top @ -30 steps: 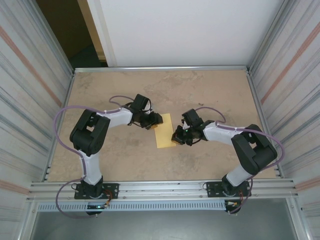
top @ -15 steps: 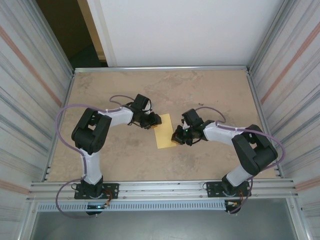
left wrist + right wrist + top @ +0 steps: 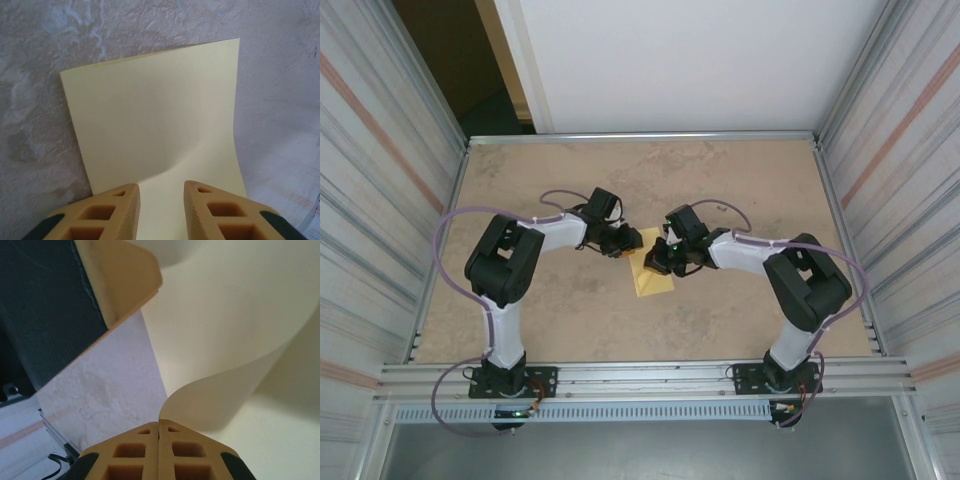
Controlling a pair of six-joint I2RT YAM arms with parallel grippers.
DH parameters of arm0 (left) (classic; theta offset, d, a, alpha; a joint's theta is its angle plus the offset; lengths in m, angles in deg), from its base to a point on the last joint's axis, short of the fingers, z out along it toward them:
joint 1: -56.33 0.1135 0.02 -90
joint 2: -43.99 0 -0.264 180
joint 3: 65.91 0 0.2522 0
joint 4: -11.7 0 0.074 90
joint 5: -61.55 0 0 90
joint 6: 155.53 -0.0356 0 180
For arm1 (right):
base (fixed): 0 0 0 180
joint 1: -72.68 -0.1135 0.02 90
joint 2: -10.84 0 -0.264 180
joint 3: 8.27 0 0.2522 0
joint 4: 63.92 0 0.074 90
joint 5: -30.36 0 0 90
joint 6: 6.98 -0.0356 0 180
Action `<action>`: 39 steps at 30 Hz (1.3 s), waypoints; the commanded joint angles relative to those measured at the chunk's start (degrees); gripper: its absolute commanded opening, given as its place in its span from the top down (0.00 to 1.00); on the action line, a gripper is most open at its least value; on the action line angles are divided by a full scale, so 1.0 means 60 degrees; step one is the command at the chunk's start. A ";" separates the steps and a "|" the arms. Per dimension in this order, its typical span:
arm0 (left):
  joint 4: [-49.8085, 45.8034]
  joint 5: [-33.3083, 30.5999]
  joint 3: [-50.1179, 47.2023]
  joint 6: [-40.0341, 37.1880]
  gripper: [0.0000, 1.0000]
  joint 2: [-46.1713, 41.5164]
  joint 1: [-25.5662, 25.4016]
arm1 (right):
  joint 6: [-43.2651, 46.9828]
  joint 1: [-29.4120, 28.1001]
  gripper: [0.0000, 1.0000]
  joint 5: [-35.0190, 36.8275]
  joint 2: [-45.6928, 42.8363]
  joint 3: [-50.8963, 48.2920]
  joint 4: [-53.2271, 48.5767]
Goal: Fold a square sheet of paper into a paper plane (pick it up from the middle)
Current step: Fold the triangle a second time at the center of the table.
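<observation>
a: how far is the plane, in your opinion?

b: early, i would say. the sheet [image 3: 655,284] lies in the middle of the table [image 3: 740,180], between the two grippers, and i see no pointed shape. one side of it is lifted and bends over in a soft curve. so i judge that a fold is in work but not pressed. the creasing and all the later folds are left to do.

a: who holds the lifted side?

b: the right gripper [image 3: 159,423]. its jaws are closed together on the edge of the sheet. the paper rises from the tips and curls over the flat part.

a: and the left gripper?

b: the left gripper [image 3: 161,189] stands low at the sheet's edge, jaws apart with a narrow gap. the paper runs below the gap, and i cannot tell if the fingers touch it.

a: and the arms?

b: from above, both reach inward with bent elbows, and the wrists point to each other. the tips are close together, the left one at the sheet's left side and the right one over its middle.
</observation>
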 commanded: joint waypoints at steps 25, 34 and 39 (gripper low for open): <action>-0.0589 -0.0292 0.0017 -0.0192 0.79 0.0287 0.0033 | -0.0747 -0.0155 1.00 0.0721 0.0929 0.0240 0.0461; -0.0604 -0.0263 0.0012 -0.0192 0.79 0.0288 0.0029 | -0.0715 -0.0155 1.00 0.0526 0.1078 0.0265 0.0657; -0.0583 -0.0256 0.0002 -0.0192 0.79 0.0284 0.0022 | -0.0718 -0.0153 1.00 0.0485 0.1131 0.0284 0.0716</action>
